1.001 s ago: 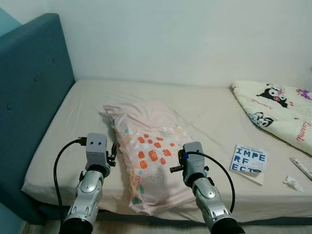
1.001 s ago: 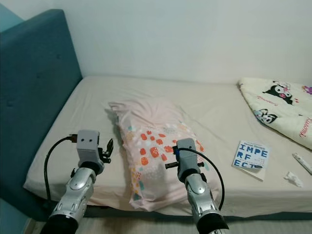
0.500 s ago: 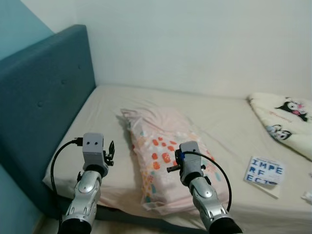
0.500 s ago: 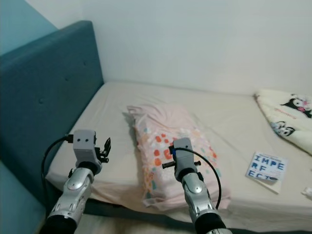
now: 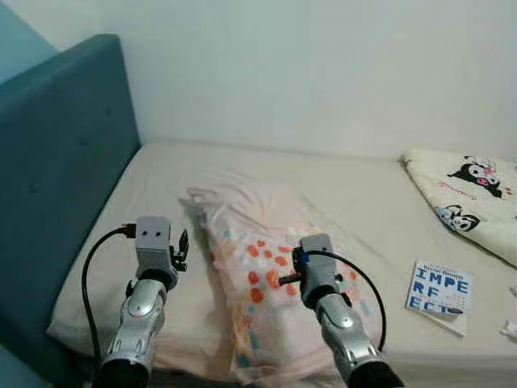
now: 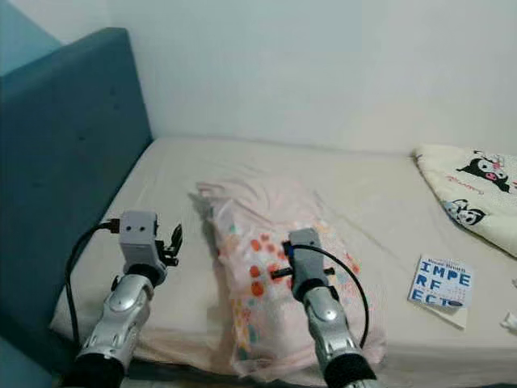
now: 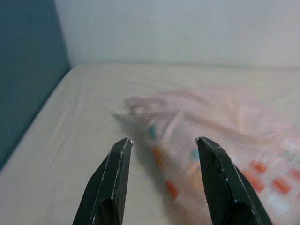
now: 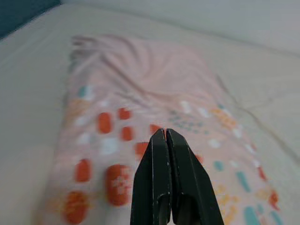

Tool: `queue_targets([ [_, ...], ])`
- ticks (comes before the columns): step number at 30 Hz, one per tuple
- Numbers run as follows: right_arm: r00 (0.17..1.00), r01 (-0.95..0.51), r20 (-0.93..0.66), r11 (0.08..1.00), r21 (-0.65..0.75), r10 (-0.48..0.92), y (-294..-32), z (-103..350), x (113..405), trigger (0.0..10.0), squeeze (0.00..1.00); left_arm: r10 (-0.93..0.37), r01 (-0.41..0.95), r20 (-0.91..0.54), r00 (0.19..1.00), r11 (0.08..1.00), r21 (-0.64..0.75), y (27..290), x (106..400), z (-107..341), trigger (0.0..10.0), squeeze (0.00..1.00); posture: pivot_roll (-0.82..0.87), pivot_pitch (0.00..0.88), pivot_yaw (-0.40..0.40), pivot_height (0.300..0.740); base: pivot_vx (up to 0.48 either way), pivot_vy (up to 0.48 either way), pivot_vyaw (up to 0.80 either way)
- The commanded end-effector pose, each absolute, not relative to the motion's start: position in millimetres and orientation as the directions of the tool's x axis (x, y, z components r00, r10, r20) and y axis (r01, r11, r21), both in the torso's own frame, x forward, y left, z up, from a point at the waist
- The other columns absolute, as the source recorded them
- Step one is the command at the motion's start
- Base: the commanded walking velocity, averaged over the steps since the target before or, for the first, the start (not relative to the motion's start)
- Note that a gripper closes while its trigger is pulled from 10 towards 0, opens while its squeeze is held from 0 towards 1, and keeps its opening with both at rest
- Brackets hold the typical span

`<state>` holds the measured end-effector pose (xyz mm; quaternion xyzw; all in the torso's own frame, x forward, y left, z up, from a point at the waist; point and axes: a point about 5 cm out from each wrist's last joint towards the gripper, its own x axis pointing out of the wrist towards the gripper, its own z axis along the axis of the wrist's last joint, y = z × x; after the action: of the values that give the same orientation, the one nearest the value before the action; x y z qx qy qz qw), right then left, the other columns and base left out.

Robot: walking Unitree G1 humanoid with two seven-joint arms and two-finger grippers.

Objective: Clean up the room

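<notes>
lying lengthwise mid-bed (image 5: pixel 161 174), the pillow (image 5: pixel 275 283) is flanked: left gripper (image 7: pixel 161 145) spread wide beside it, right gripper (image 8: pixel 166 136) pressed closed above. loose fabric could be missed by closed fingers.

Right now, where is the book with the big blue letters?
The book lies flat on the bed on the robot's right, beside the spotted pillow and near the front edge, below the cartoon blanket.
</notes>
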<state>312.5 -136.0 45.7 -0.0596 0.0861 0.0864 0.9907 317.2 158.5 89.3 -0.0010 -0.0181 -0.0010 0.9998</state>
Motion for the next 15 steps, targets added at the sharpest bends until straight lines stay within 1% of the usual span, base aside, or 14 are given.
queue_targets([
  [1, 0.972, -0.174, -0.178, 0.980, -0.094, 0.155, -135.4, 47.4, 313.7, 10.0, 0.00, -0.015, 0.015, 0.024, 1.000, 1.000, -0.017, 155.6, 315.2, 84.6, 10.0, 0.00, 0.02, 0.000, -0.094, 0.740, 0.000, 0.000, 0.00],
  [5, 0.971, -0.174, -0.180, 0.981, -0.090, 0.155, -134.8, 47.4, 313.8, 10.0, 0.00, -0.047, 0.046, 0.016, 0.999, 0.999, 0.022, 153.3, 313.6, 82.1, 10.0, 0.00, 0.02, 0.000, -0.095, 0.740, 0.000, 0.000, 0.00],
  [10, 0.970, -0.178, -0.183, 0.980, -0.085, 0.160, -133.5, 46.4, 312.8, 10.0, 0.00, -0.065, 0.064, 0.018, 0.998, 0.998, 0.028, 152.3, 312.2, 81.3, 10.0, 0.00, 0.02, 0.000, -0.096, 0.740, 0.000, 0.000, 0.00],
  [15, 0.970, -0.173, -0.185, 0.983, -0.067, 0.159, -130.7, 44.2, 310.4, 10.0, 0.00, -0.103, 0.103, -0.009, 0.995, 0.993, 0.056, 150.3, 310.9, 77.1, 10.0, 0.00, 0.03, 0.000, -0.091, 0.740, 0.000, 0.000, 0.00],
])
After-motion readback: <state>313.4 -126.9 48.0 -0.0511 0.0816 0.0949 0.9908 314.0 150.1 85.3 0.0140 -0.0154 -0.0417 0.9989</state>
